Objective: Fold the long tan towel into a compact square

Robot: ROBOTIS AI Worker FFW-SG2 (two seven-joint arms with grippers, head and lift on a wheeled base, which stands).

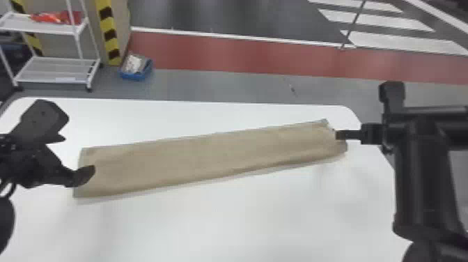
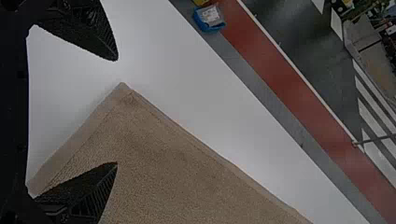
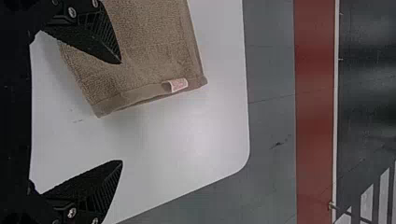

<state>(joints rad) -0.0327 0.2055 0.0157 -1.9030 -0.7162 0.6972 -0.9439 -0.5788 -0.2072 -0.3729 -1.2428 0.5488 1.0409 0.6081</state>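
Nearest, bare white desk [image 1: 226, 223]. On it the long tan terry towel [image 1: 209, 156], a flat slanting strip. Risk: a shallow pinch at either end could catch only the top layer and skew the fold. Black two-fingered left gripper [image 2: 116, 112] angles inward over the left end, spread, empty. Farther off, matching right gripper [image 3: 122, 112] points inward at the right end, also parted, empty.

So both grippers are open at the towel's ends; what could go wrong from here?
The towel appears layered along its edges, so a shallow pinch might catch only the top layer. The right gripper has one finger over the towel and the other past its end, so closing could bunch the cloth or slip off.
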